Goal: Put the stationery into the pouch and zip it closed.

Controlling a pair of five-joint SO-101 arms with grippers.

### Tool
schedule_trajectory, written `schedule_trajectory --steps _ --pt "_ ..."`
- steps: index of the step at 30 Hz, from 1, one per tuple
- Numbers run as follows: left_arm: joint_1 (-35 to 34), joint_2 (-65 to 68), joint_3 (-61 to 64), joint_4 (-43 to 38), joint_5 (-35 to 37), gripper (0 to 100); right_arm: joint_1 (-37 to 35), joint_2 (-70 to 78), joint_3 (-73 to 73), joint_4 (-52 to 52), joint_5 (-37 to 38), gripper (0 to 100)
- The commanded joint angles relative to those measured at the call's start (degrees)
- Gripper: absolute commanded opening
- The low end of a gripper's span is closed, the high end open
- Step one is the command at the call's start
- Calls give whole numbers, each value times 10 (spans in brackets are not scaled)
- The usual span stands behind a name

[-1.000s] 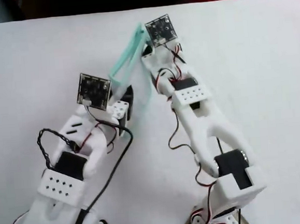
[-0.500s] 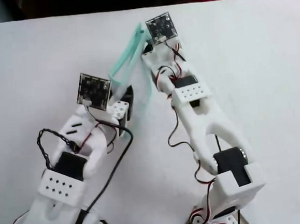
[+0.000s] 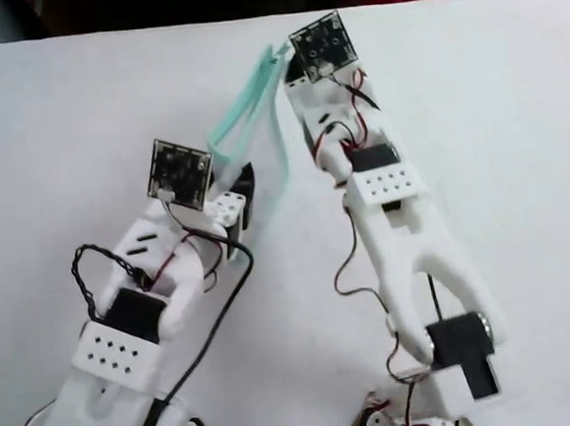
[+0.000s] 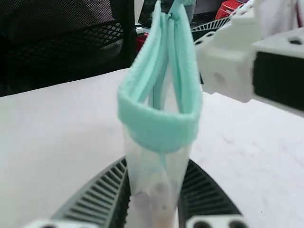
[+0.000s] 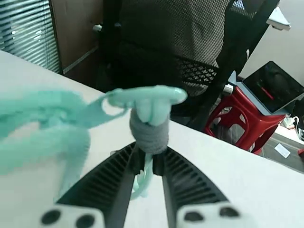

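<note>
- Pinching the pouch [image 4: 156, 178] by its near end, my left hand [image 4: 159, 202] holds it over the surface [image 3: 473, 90]; this grip must be the firm anchor.
- From there the pouch runs toward one o'clock, its zip band [image 4: 159, 127] gaping.
- My right hand [image 5: 148, 166] is clamped on the zipper pull [image 5: 151, 100]; I'd draw it straight along the band, keeping everything taut.

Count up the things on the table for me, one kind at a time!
pouch: 1
zip pull: 1
robot arms: 2 (left arm, right arm)
Total: 4
</note>
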Motion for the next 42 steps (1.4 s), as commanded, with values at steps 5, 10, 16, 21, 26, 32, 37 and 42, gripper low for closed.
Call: schedule_trajectory --steps 5,10,16,21,26,32,37,42 --pt "11 11 -5 -5 3 113 7 -185 61 -4 11 19" --pt "9 12 -1 -25 3 113 -7 -288 63 95 32 19" --pt "8 12 -1 -27 3 113 -71 -361 -17 291 81 19" --pt "-2 13 -1 -27 4 113 -104 -357 -136 467 83 19" --pt "-13 13 -2 -40 5 113 -142 -335 -237 603 114 19" --pt "-12 13 -1 -40 5 111 -233 -284 -404 745 114 19" --pt "-10 13 0 -35 4 110 -205 -187 -513 787 108 19" --pt "-7 11 18 -40 4 111 -37 -74 -525 721 33 49"
